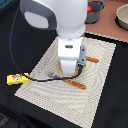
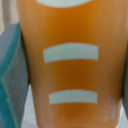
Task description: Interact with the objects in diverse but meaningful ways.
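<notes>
Bread loaf (image 2: 70, 70) between tool fingers (image 2: 12, 80)

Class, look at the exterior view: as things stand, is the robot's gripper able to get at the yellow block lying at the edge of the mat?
Probably not straight away. The gripper is down on the bread loaf, which fills the wrist view. The yellow block lies uncovered beside the mat, so the way looks free.

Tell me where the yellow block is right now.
The yellow block lies on the dark table at the exterior view's left, just off the left corner of the beige placemat, touching a dark cable.
</notes>
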Available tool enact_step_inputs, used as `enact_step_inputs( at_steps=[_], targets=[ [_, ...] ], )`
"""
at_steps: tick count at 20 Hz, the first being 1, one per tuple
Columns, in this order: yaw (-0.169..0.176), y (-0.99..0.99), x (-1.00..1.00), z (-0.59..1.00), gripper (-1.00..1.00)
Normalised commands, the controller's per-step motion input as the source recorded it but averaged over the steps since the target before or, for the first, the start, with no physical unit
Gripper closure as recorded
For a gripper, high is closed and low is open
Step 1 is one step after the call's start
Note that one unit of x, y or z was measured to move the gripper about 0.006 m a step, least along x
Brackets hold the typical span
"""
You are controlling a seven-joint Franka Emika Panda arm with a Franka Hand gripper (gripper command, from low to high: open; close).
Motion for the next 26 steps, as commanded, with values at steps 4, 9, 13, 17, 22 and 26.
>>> enact_step_inputs(
  at_steps=[4, 9, 13, 17, 22, 26],
  targets=[
    [0.112, 0.04, -0.03, 0.69, 1.00],
    [0.049, 0.11, -0.04, 0.94, 1.00],
    [0.036, 0.09, -0.25, 0.66, 1.00],
    [0.055, 0.00, -0.83, 0.10, 1.00],
    [0.012, 0.00, -1.00, -0.31, 1.00],
    [0.000, -0.13, -1.00, -0.71, 1.00]
  ],
)
